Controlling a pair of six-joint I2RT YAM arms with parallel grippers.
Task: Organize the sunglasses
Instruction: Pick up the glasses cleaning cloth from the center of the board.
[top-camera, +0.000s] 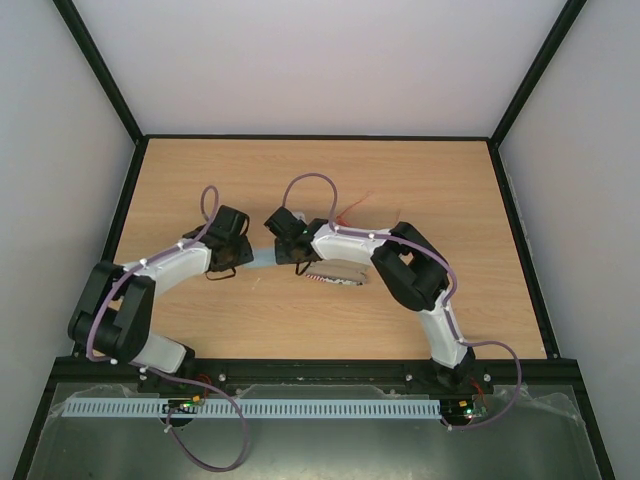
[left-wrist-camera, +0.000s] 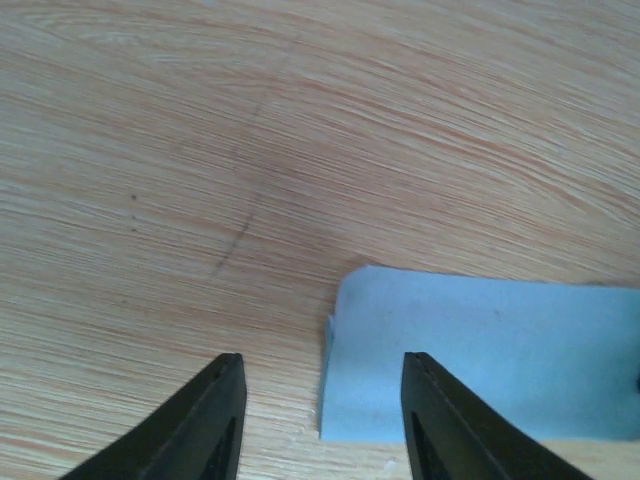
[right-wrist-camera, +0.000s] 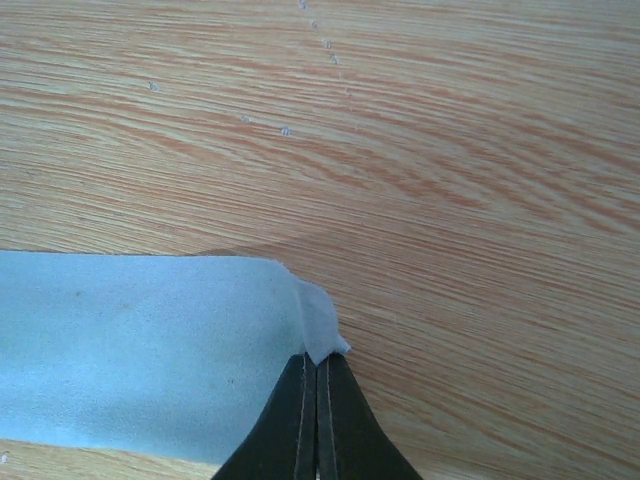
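Observation:
The sunglasses (top-camera: 349, 211) show only as thin red-orange wires on the table just behind my right arm, the rest being hidden. A light blue cloth (top-camera: 262, 258) lies flat between my two grippers. My right gripper (right-wrist-camera: 318, 362) is shut on one corner of the cloth (right-wrist-camera: 140, 345), and that corner is lifted slightly. In the top view it (top-camera: 288, 256) sits at the cloth's right side. My left gripper (left-wrist-camera: 322, 395) is open and low over the table, its fingers straddling the cloth's (left-wrist-camera: 490, 365) left edge. In the top view it (top-camera: 234, 262) sits at the cloth's left side.
An oblong flag-patterned case (top-camera: 338, 274) lies partly under my right forearm, near the middle of the wooden table (top-camera: 450, 190). Black frame rails border the table on all sides.

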